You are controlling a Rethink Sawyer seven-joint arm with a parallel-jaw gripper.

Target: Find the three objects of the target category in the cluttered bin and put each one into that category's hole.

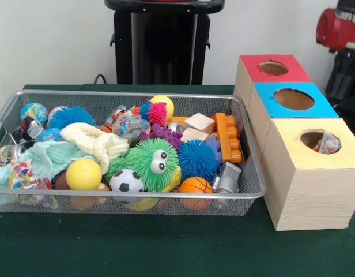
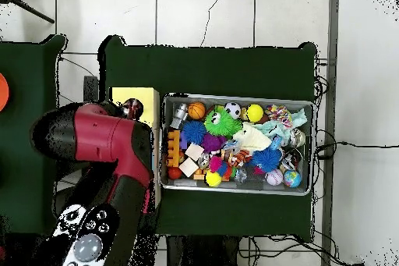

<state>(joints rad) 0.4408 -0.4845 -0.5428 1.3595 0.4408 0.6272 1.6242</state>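
The green table carries a mesh bin with three boxes at its 3 o'clock. In the yellow box a crinkly wrapped object sits in the hole — probably one target delivered. Overhead, your arm covers the boxes — whether the gripper is clenched, I cannot tell.

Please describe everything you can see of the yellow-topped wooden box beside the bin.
The yellow-topped box is a cube that looks like pale wood, with visible grain on its sides and a yellow top face. A round hole is cut in the top, and something crinkly and multicoloured shows inside it. The box stands upright on the green table cover, nearest the camera in a row of three, touching the blue-topped box behind it. It stands close beside the wire bin; contact cannot be judged.
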